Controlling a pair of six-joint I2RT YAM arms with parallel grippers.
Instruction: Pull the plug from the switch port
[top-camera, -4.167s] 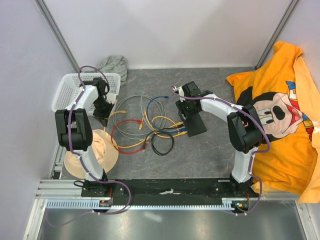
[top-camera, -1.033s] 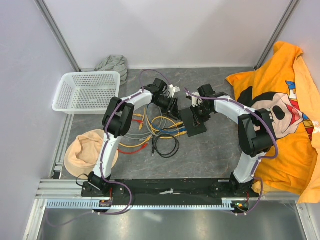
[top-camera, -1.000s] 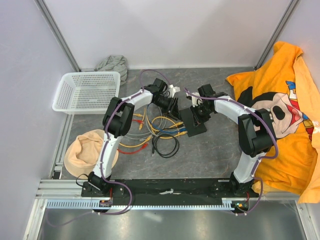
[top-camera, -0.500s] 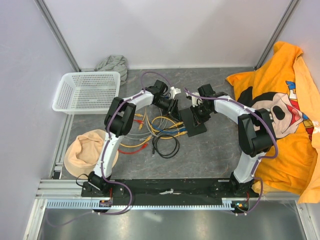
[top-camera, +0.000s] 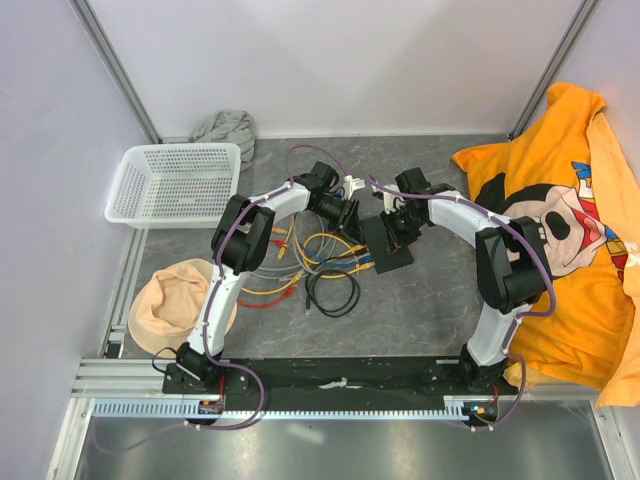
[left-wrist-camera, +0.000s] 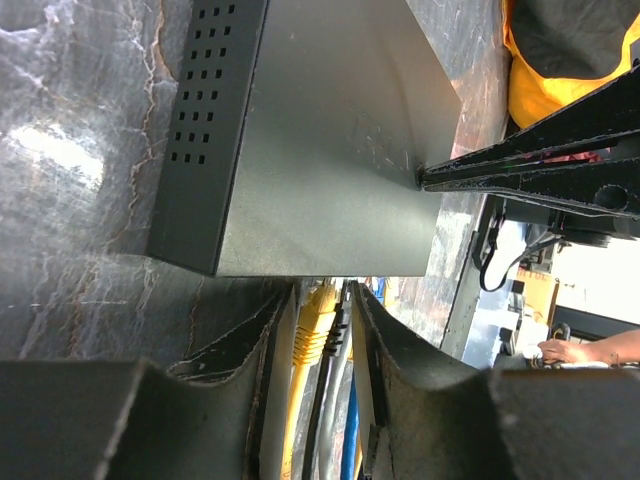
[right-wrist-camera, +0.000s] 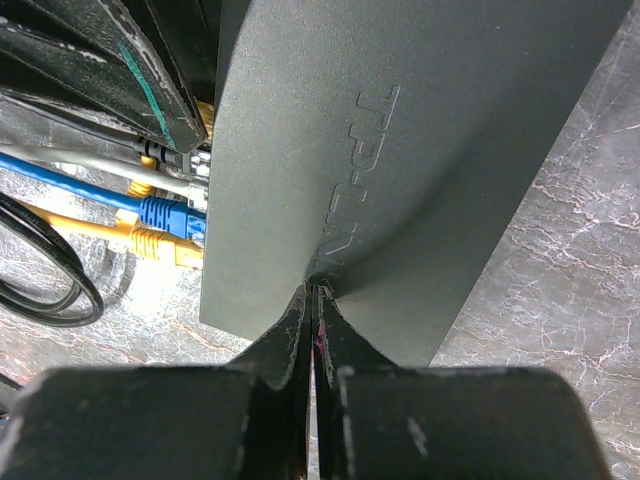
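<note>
The switch (top-camera: 388, 248) is a flat black box lying on the table, its sockets facing left. Several cables run into it. In the left wrist view the left gripper (left-wrist-camera: 322, 305) is closing on a yellow plug (left-wrist-camera: 315, 325) right at the edge of the switch (left-wrist-camera: 320, 130). A black cable and a grey cable lie between the fingers too. The right gripper (right-wrist-camera: 314, 292) is shut and empty, its tips pressing down on the top of the switch (right-wrist-camera: 420, 130). A blue plug (right-wrist-camera: 165, 215) and another yellow plug (right-wrist-camera: 160, 243) sit in lower sockets. From above, the left gripper (top-camera: 350, 212) and right gripper (top-camera: 397, 228) flank the switch.
Loose coils of yellow, red, grey, blue and black cable (top-camera: 300, 270) lie left of the switch. A white basket (top-camera: 175, 185) stands far left, a grey cloth (top-camera: 225, 128) behind it, a beige hat (top-camera: 165, 305) near left. An orange shirt (top-camera: 560, 230) covers the right side.
The left arm has come over from the basket to the switch's socket side, and its jaws have opened and are now closing on the yellow plug. The right gripper stays pressed on the switch.
</note>
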